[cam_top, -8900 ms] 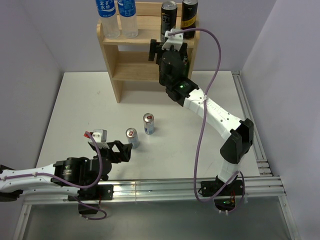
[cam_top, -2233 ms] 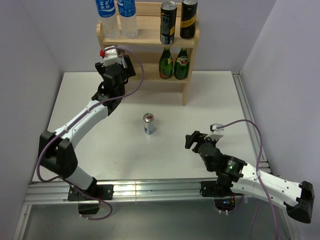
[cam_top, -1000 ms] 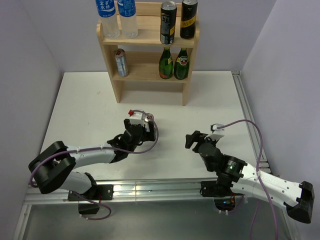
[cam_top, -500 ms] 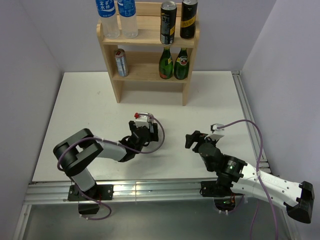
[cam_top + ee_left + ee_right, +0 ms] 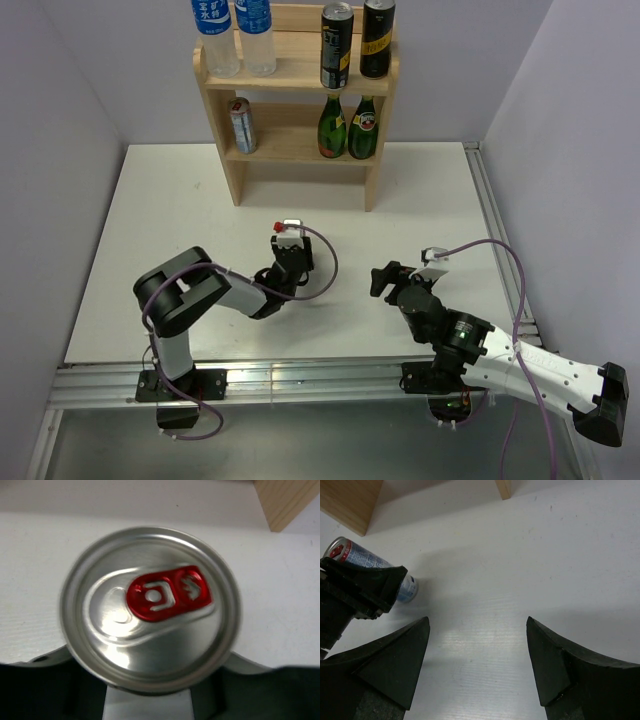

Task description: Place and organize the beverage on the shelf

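Silver can (image 5: 150,607) stands on the bench (image 5: 180,200), out in front of the shelf (image 5: 285,145), with the left gripper (image 5: 295,255) narrowed onto its sides. A good lift, I judge, goes straight up with the can kept upright, then to the shelf's lower tier beside the other silver can (image 5: 241,124). Well out from the shelf's right side, the right gripper (image 5: 477,625) hangs wide and empty. From above, the left wrist hides the can. The left wrist view gives only its top. The right wrist view alone shows a black finger (image 5: 367,582) against its wall.
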`<act>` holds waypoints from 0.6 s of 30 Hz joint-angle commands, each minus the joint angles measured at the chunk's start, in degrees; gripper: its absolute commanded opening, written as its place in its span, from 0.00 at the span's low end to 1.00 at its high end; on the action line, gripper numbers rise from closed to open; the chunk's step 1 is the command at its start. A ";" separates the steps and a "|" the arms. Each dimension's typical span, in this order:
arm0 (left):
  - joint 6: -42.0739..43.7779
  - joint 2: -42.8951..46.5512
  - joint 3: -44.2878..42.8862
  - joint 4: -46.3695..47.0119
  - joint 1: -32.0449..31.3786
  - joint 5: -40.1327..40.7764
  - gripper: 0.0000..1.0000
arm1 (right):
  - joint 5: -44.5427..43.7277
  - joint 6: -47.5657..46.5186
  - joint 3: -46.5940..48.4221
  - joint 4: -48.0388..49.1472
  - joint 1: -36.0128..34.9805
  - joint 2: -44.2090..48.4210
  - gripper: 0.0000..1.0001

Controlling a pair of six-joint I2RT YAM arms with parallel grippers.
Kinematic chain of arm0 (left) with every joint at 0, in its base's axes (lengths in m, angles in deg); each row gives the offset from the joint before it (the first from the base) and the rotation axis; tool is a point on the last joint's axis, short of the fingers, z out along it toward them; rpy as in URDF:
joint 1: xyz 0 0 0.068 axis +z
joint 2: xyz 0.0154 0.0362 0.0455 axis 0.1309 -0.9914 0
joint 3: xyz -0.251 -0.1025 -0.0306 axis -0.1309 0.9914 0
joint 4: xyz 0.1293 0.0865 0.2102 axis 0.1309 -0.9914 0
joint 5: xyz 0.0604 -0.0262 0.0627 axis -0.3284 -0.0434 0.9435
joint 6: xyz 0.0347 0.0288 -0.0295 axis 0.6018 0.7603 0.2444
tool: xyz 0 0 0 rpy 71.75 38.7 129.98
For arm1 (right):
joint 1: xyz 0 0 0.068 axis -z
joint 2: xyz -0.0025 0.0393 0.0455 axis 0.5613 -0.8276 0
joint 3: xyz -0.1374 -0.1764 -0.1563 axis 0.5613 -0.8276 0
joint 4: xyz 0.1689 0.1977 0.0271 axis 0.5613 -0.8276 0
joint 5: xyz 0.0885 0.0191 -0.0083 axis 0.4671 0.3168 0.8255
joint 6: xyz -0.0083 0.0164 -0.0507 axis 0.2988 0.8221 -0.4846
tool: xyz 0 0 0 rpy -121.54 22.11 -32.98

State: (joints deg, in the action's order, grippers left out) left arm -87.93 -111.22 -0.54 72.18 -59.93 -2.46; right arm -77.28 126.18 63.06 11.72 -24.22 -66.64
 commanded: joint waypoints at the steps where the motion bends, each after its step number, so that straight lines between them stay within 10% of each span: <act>1: 1.19 -1.77 -2.90 3.79 -0.16 1.85 0.36 | -1.55 0.28 -0.70 1.78 -0.52 0.27 0.85; 5: 1.29 0.93 -3.79 0.72 -0.24 2.72 0.00 | -1.47 0.37 -0.61 1.78 -0.52 0.09 0.85; 18: 6.72 15.80 -23.29 -26.00 8.98 -2.10 0.00 | -1.47 0.10 -0.88 2.22 -0.60 0.27 0.85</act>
State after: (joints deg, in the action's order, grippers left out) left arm -83.56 -99.75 -16.93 48.96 -54.90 -3.62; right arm -77.30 126.16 63.04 11.83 -24.33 -66.64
